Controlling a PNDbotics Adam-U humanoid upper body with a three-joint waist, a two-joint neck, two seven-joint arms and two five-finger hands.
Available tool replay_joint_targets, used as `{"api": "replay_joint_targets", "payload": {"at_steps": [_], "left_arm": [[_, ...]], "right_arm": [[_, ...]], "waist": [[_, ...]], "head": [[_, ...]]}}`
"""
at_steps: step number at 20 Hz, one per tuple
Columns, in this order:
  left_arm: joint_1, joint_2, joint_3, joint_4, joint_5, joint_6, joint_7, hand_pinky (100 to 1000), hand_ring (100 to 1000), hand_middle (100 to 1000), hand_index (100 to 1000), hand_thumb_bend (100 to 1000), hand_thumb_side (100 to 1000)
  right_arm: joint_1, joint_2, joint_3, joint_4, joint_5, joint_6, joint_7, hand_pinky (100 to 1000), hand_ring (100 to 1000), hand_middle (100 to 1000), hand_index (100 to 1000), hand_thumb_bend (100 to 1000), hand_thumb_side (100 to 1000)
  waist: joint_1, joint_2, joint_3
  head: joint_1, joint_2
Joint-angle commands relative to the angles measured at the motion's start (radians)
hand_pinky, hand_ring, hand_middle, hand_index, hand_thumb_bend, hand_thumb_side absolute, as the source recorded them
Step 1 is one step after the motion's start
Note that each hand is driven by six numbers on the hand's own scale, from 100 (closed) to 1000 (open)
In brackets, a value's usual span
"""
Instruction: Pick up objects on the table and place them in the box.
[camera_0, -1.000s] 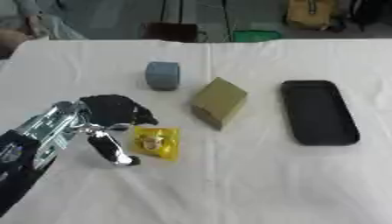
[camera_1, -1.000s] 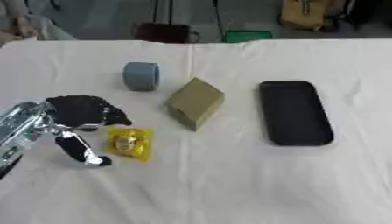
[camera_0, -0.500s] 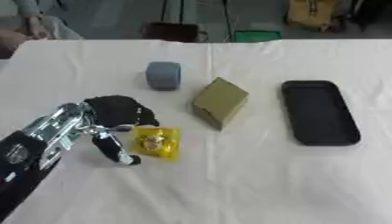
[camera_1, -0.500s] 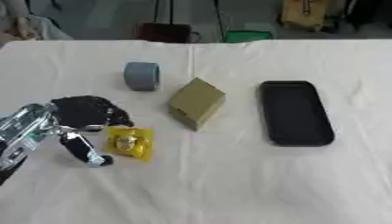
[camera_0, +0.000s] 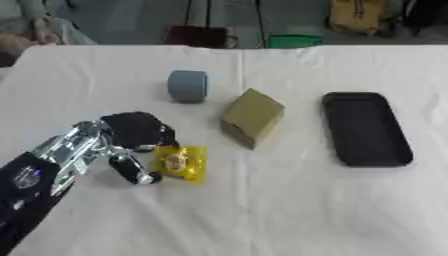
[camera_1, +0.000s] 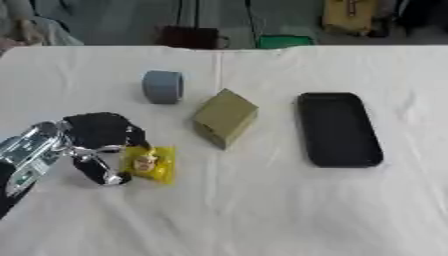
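Note:
A yellow packet (camera_0: 180, 162) lies flat on the white tablecloth at the left. My left hand (camera_0: 129, 135) comes in from the lower left and sits right beside it. Its dark fingers (camera_0: 140, 127) arch over the packet's upper left corner, and the thumb (camera_0: 133, 170) reaches to its lower left edge. The hand is open and the packet still rests on the cloth. An olive cardboard block (camera_0: 252, 116) stands in the middle, with a grey-blue roll (camera_0: 187, 85) behind it. The black box (camera_0: 364, 127), a shallow tray, lies at the right.
The table's far edge (camera_0: 262, 46) runs across the top, with a dark chair, a green object and a yellow bag beyond it. White cloth stretches across the whole front of the table.
My left hand has crept slightly to the right, closer to the yellow packet. The packet, block, roll and tray have not moved.

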Motion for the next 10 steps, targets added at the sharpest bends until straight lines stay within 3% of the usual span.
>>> {"api": "replay_joint_targets", "payload": {"at_steps": [1,3,5,7,10], "left_arm": [[-0.013,0.009,0.003,0.003,0.000,0.006,0.009,687,598,640,805,272,376],[-0.012,0.007,0.003,0.008,0.009,0.012,0.013,681,585,625,793,254,367],[-0.012,0.006,0.008,0.006,0.019,0.021,0.025,662,542,578,751,155,325],[-0.009,0.005,0.014,0.000,0.037,0.036,0.043,653,527,559,733,112,307],[-0.005,0.005,0.021,-0.009,0.068,0.055,0.060,649,519,549,724,100,296]], "right_arm": [[-0.006,-0.015,-0.005,-0.022,-0.009,-0.004,0.001,667,545,770,846,100,646],[-0.005,-0.015,-0.005,-0.022,-0.009,-0.004,0.000,667,545,770,846,100,646],[-0.005,-0.014,-0.006,-0.023,-0.009,-0.004,0.000,667,545,770,846,100,646],[-0.005,-0.014,-0.006,-0.023,-0.009,-0.004,0.000,667,546,770,846,100,646],[-0.004,-0.014,-0.006,-0.024,-0.009,-0.003,-0.001,667,546,770,846,100,646]], "waist": [[-0.001,-0.011,-0.002],[-0.001,-0.011,-0.003],[-0.001,-0.011,-0.002],[-0.001,-0.011,-0.002],[-0.001,-0.011,-0.002]], "head": [[0.002,0.004],[0.002,0.004],[0.002,0.004],[0.002,0.004],[0.002,0.004]]}}
